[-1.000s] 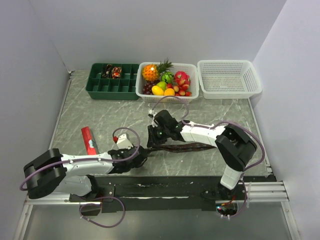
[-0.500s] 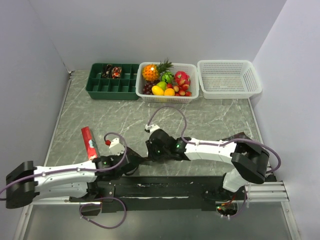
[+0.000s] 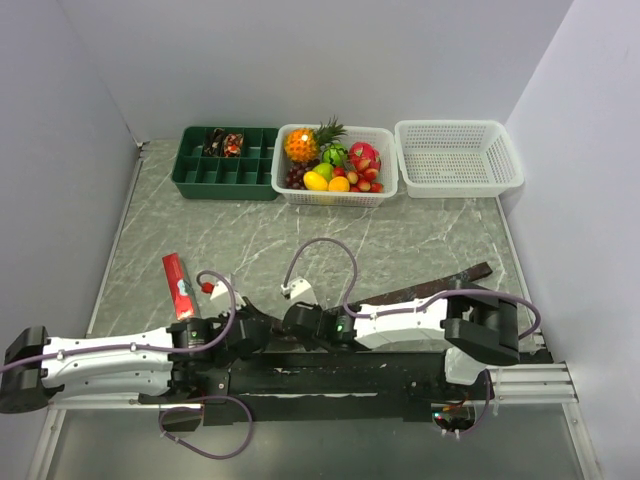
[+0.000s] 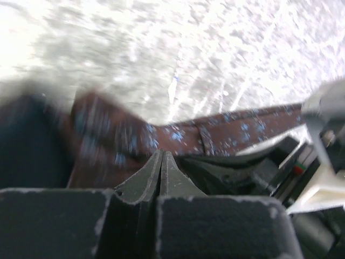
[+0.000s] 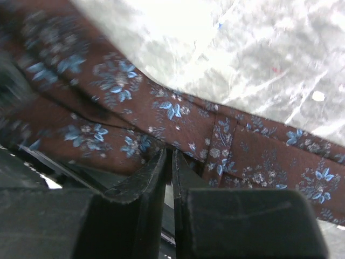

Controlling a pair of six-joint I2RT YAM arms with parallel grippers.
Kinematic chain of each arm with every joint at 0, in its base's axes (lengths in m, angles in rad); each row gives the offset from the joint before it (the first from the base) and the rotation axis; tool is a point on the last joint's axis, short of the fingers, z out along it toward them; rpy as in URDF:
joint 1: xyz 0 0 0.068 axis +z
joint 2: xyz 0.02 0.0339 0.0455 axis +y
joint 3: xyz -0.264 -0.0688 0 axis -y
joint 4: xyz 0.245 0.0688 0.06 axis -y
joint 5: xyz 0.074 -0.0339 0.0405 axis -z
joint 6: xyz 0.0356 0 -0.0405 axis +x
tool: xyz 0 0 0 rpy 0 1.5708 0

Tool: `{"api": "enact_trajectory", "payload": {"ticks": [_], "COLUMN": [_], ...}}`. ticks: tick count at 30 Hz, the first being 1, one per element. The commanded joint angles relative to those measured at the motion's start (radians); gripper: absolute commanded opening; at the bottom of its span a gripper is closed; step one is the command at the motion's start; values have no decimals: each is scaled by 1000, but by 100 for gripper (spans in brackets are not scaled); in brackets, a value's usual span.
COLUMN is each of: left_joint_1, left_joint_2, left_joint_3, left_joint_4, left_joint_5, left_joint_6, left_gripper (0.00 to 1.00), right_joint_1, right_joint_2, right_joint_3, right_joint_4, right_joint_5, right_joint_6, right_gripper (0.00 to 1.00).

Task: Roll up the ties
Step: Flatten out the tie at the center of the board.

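A dark brown tie [image 3: 440, 284] with small blue flowers lies stretched across the table, from the far right towards the near edge. My left gripper [image 3: 256, 326] and right gripper [image 3: 294, 320] sit close together at the tie's near end, by the table's front edge. In the left wrist view the jaws [image 4: 161, 154] are pressed together at the tie's [image 4: 232, 134] edge. In the right wrist view the jaws [image 5: 168, 152] stand nearly together on a fold of the tie [image 5: 178, 116]. Rolled dark ties [image 3: 222, 143] sit in the green tray [image 3: 225, 175].
A flat red packet [image 3: 178, 283] lies at the left of the table. A white basket of fruit [image 3: 335, 190] and an empty white basket [image 3: 458, 155] stand at the back. The black rail [image 3: 330, 375] runs along the near edge.
The right gripper has moved towards the near edge, and the left gripper has risen a little. The tie is now pulled out straight towards the right.
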Motion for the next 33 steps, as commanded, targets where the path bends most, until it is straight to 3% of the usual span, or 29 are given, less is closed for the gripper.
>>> {"api": "enact_trajectory", "payload": {"ticks": [1,12,15,19,21,26,29,32,33], "left_joint_1": [-13,-25,-25,-25,-25,-25,-25,-24,-24], "left_joint_2": [-73,-208,-200,-180,-170,-164,-162,-167,-167], "left_joint_3": [3,3,41,99,124,139,143,153,155], "left_joint_4": [-95,-213,-269,-382,-405,-413,-414,-404,-329], "left_joint_5": [-92,-109,-144,-178,-189,-200,-218,-230,-229], "left_joint_6": [-83,-117,-146,-172,-184,-180,-187,-137,-94], "left_gripper": [4,8,10,14,23,69,86,94,96], "right_joint_1": [27,38,9,-120,-201,-326,-370,-392,-392], "right_joint_2": [17,185,235,262,258,261,230,193,172], "right_joint_3": [-25,135,173,169,153,184,164,141,133], "right_joint_4": [34,-12,-35,5,44,8,4,10,16], "right_joint_5": [45,1,-14,-99,-131,-134,-105,-94,-96], "right_joint_6": [34,-26,-14,6,8,28,28,-12,-29], "right_gripper": [16,13,10,9,8,5,5,5,5]}}
